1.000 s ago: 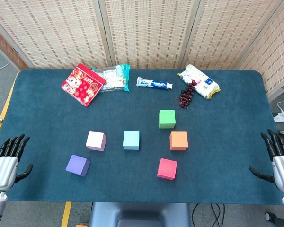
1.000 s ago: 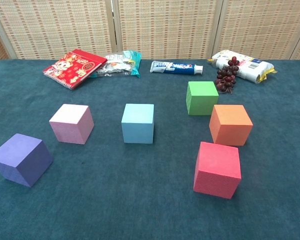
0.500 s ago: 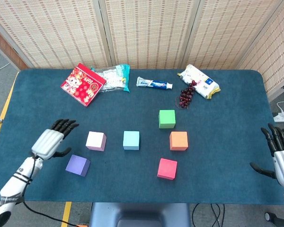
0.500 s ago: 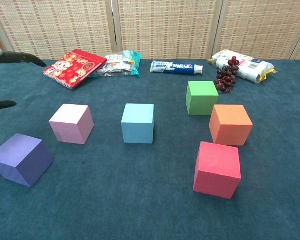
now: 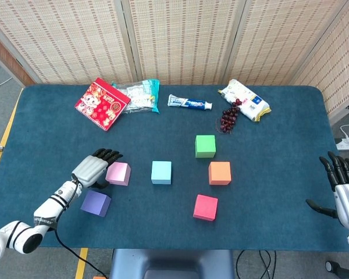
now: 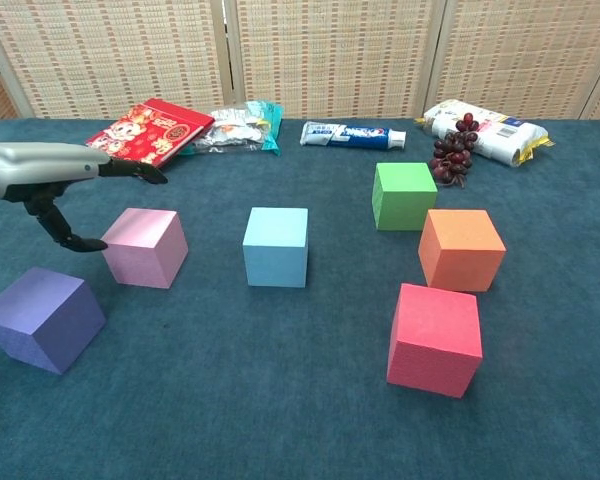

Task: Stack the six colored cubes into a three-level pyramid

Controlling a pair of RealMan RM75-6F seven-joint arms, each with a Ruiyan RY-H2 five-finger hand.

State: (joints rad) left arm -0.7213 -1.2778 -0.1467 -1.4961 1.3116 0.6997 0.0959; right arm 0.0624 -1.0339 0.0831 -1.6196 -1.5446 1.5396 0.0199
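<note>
Left hand [image 5: 92, 169]: open, holding nothing; fingers extended past the far-left top corner of the pink cube [image 5: 118, 173], thumb [image 6: 68, 236] hanging beside its left face – contact cannot be told
Right hand [image 5: 344, 189]: open and empty, fingers spread, at the table's right edge, well apart from every cube
Cubes: all six lie singly on the blue cloth, none stacked – purple cube [image 5: 96, 203] just below the left hand's fingers; light-blue cube [image 5: 161, 172] to the right of the pink one; green cube [image 5: 205, 146], orange cube [image 5: 219, 172] and red cube [image 5: 205, 207] grouped farther to the right
Stage (judged): approach to a first grasp; pyramid not begun
Risk (judged): the fingers may close on an edge rather than on opposite faces, so the pink cube could tip or slide toward the light-blue one; the forearm passing low could nudge the purple cube
Head view only: the right hand, and the left forearm's path past the purple cube
Chest view only: the gap between thumb and fingers, and their height above the pink cube
</note>
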